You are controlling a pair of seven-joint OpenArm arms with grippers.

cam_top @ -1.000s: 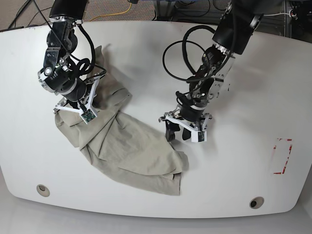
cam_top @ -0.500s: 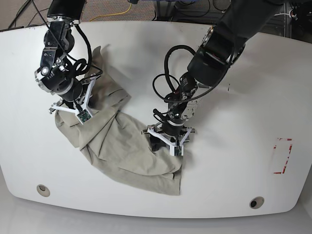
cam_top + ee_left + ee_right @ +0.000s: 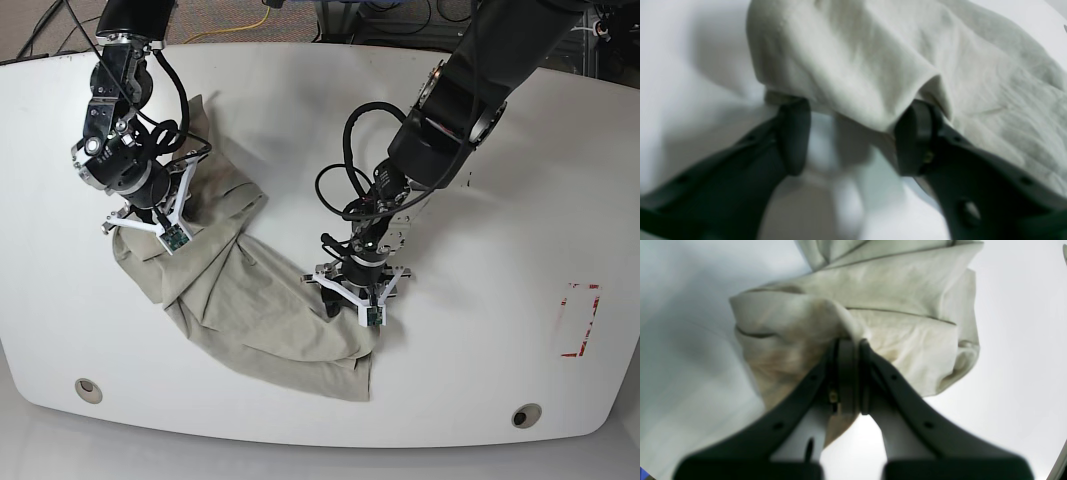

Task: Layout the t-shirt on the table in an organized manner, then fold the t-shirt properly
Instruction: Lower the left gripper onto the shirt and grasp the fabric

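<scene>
Left hand (image 3: 349, 305) stands wide open at the right edge of the t-shirt (image 3: 255, 300), its two dark fingers (image 3: 795, 136) spread with a raised fold of cloth draped over their tips and bare white surface showing between them. Right hand (image 3: 143, 215) is pinched tight on a bunched fold of the same shirt near its far left part; in the right wrist view the fingers (image 3: 846, 373) meet with cloth gathered around them.

Beige-grey and unprinted, the t-shirt lies crumpled on the left half of the table (image 3: 500, 200), running as a diagonal heap from the far left toward the near middle. Its surface is heavily wrinkled, with several layers folded over one another and a seam line visible along the folded edges in the right wrist view. A lower corner hangs doubled under near the left hand.

No writing or brand can be read on the shirt. A small red tape rectangle (image 3: 580, 320) sits near the table's right edge, and two round grommet holes (image 3: 88, 389) lie along the near edge.
</scene>
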